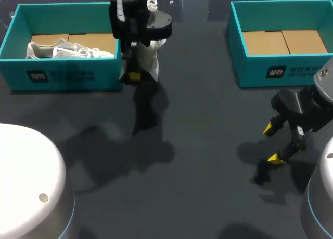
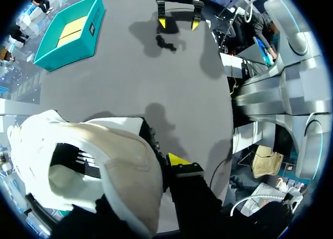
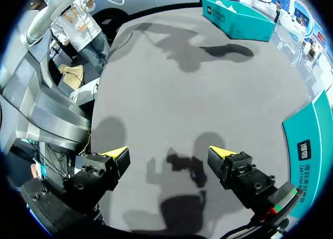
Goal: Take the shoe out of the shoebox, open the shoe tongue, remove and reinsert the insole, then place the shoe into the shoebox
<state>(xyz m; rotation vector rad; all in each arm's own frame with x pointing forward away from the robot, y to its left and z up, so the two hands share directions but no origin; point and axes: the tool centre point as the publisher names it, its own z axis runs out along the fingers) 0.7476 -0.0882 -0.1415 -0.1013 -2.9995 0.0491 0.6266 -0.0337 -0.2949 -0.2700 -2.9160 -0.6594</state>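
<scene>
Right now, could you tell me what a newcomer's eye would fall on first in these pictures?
First, the white shoe clamped in my left gripper, held up off the table just beside the left shoebox, where a second shoe lies. Next, my right gripper, open and empty above the table, in front of the right shoebox, which holds no shoe.

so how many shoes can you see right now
2. One white lace-up sneaker lies inside the teal cardboard shoebox on the left. A second white sneaker is gripped in the left claw, just beside that box. The right teal shoebox holds none.
</scene>
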